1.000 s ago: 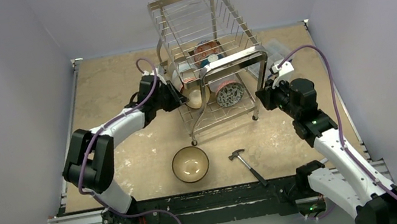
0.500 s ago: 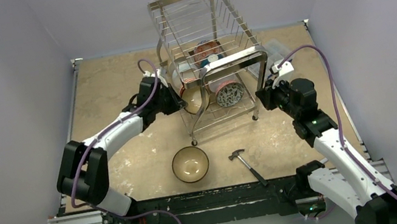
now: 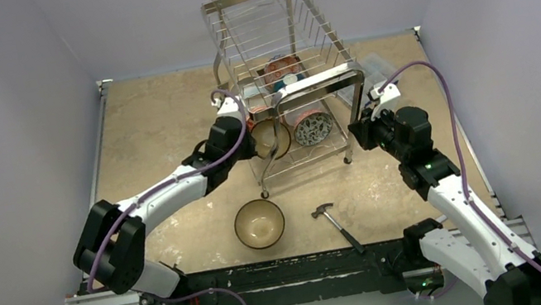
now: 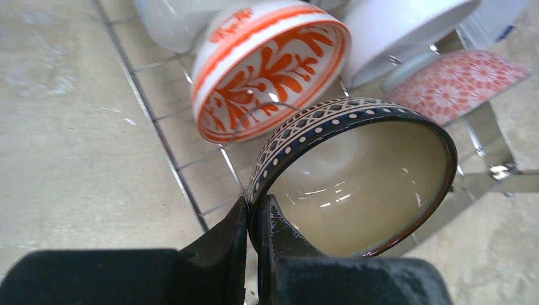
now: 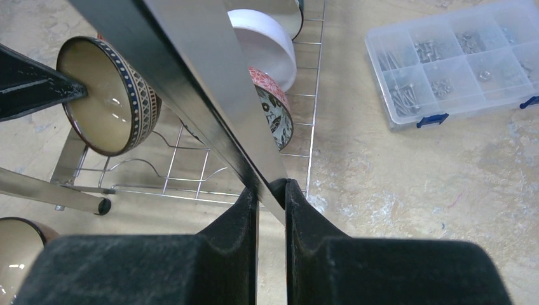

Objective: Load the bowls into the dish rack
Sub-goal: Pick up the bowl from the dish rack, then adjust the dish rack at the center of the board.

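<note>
Now left gripper (image 4: 253, 211) newly tight on the patterned bowl (image 4: 356, 184) rim; right gripper (image 5: 272, 188) unchanged, tight on the dish rack (image 5: 191, 76)

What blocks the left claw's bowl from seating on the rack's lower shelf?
Nothing visible. The left claw pinches the dark-brown cream-lined ceramic bowl over the lower shelf of the chrome wire dish rack; the orange-and-white patterned bowl sits behind.

Two arms of the same build: the left arm (image 3: 165, 192) and the right arm (image 3: 462, 207) show smooth white shells broken by chunky black joint housings. A purple cable (image 3: 453, 120) runs along each one. Up close, the left gripper (image 4: 253, 213) and right gripper (image 5: 271, 194) have matte black, wedge-shaped fingers (image 5: 235, 222) with a faintly grainy surface
</note>
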